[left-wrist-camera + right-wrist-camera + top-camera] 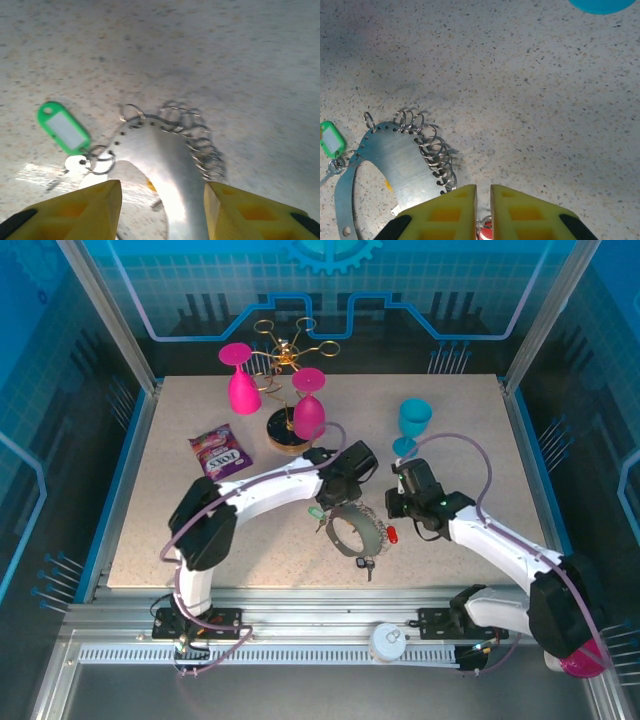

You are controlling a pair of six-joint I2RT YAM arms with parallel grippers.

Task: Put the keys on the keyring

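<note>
The keyring [357,537] is a flat silvery metal band edged with several small wire rings, lying mid-table. A green-tagged key [64,129] hangs on one of its rings at the left end. My left gripper [162,190] hovers low over the keyring [165,150], open, with a yellow finger on either side of the band. My right gripper [483,189] stands just right of the keyring [395,160], its fingers almost together and empty above the table near a red-tagged key [487,232] whose small ring shows in the gap. A dark key [366,565] lies by the keyring's near edge.
A gold wire rack on a round wooden base [285,435] stands at the back with two pink glasses [242,385]. A teal glass [412,425] stands behind the right gripper [397,520]. A purple sweet packet [218,450] lies to the left.
</note>
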